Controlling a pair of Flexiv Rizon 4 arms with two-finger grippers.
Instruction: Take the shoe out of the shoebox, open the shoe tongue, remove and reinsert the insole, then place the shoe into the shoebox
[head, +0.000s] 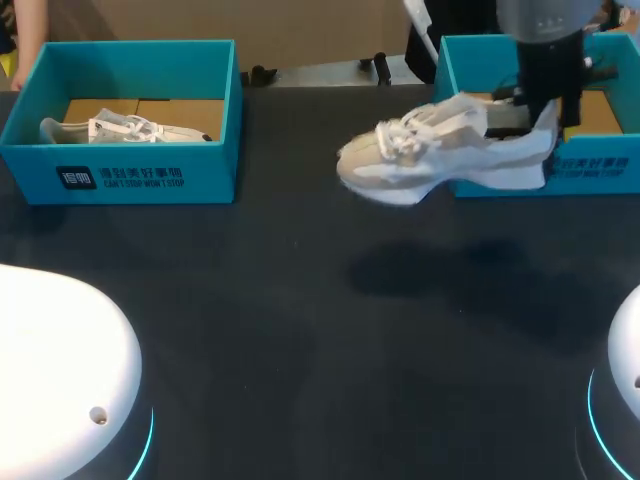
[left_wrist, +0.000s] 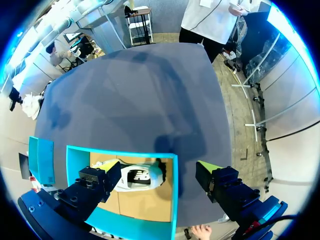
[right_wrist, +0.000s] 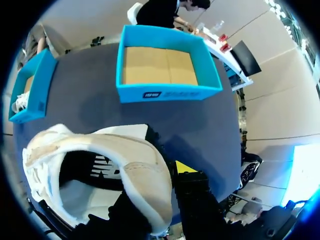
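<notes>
- the right gripper (head: 540, 115) is clamping the heel rim of the shoe (head: 430, 160), one finger sitting inside the opening and the other pressing on the outside, so the grip is narrow and is carrying the shoe's whole weight
- the shoe is hanging in the air just in front of the right box (head: 600, 160), near the far right corner of the table (head: 300, 350), with its toe pointing toward the middle and its shadow (head: 440, 270) lying on the bare cloth below
- holding it by the heel is leaving the laces and tongue free, which is probably the reason for this grip, since the tongue is due to be opened next
- in the right wrist view the right box is showing only its cardboard floor, so the first step is looking done; the tongue and insole are not yet being worked on
- the left gripper (left_wrist: 160, 166) is hanging above the left box (head: 130, 175) at the far left corner, its fingers spread wide and holding nothing
- a second shoe (head: 120, 130) is standing upright inside the left box, under that open gripper
- the next move is likely calling for the shoe to be lowered onto the table between the boxes, where the left gripper could be reaching the tongue
</notes>
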